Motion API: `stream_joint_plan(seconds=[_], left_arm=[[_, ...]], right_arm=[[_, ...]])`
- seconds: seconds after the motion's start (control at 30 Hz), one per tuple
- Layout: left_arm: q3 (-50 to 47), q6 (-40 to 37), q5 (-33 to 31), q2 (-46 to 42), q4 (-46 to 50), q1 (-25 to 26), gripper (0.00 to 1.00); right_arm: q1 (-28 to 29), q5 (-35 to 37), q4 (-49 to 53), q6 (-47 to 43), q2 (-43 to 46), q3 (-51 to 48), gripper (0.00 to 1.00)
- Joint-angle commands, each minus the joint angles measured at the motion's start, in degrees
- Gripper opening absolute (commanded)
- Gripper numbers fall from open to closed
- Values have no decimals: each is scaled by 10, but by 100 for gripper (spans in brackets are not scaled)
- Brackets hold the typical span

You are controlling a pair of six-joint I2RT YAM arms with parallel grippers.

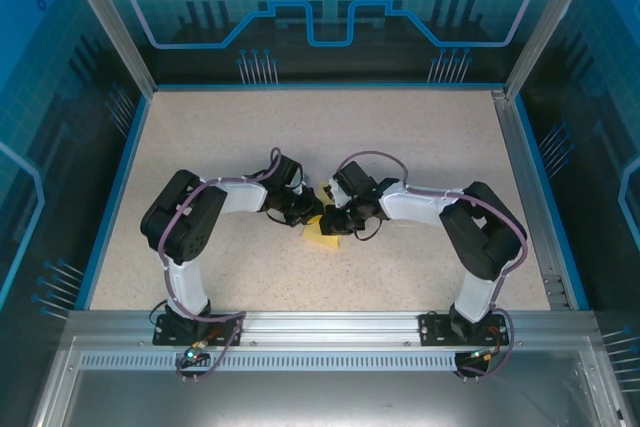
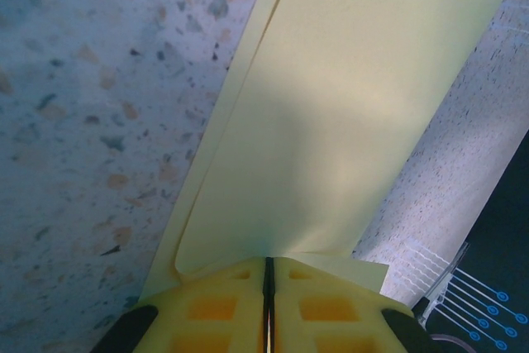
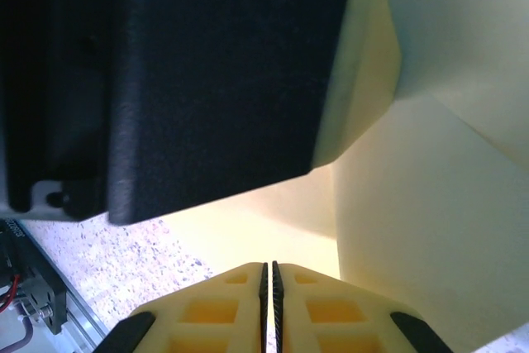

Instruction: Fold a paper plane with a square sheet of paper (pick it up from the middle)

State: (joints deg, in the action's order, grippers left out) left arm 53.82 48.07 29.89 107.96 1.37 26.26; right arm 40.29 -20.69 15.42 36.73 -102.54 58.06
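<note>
The square sheet of paper [image 1: 322,239] is pale yellow and partly folded, at the middle of the table between both arms. In the left wrist view the paper [image 2: 347,105] rises as a long folded flap straight out of my left gripper [image 2: 268,260], which is slightly open at its near end. My left gripper [image 1: 316,215] and right gripper [image 1: 332,219] meet tip to tip over the sheet. The right gripper [image 3: 270,265] is shut to a hairline slit just above the paper [image 3: 413,204]. Nothing shows between its pads. The left gripper's black body [image 3: 207,80] hangs close in front of it.
The speckled beige tabletop [image 1: 420,147] spreads wide around the paper. Blue-edged glass walls [image 1: 130,137] enclose it, and an aluminium rail [image 1: 320,325] carries both arm bases along the near edge.
</note>
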Motion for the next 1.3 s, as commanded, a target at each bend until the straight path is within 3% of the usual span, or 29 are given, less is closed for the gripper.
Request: stream_joint_plan(seconds=[0.0,0.53,0.83,1.27], left_arm=[[-12,-11,-4,19,29,8,10],[-18,-13,-10,27,26,8,10],[-17,-13,-7,27,26,8,10],[-16,-15,-9,26,29,8,9]], right_arm=[[-7,-10,8,10,-21,-4,13],[-16,-3,27,-10,-20,-26,15],[-4,-48,30,-12,13,-6,16],[-15,6,55,-23,-14,-62,15]])
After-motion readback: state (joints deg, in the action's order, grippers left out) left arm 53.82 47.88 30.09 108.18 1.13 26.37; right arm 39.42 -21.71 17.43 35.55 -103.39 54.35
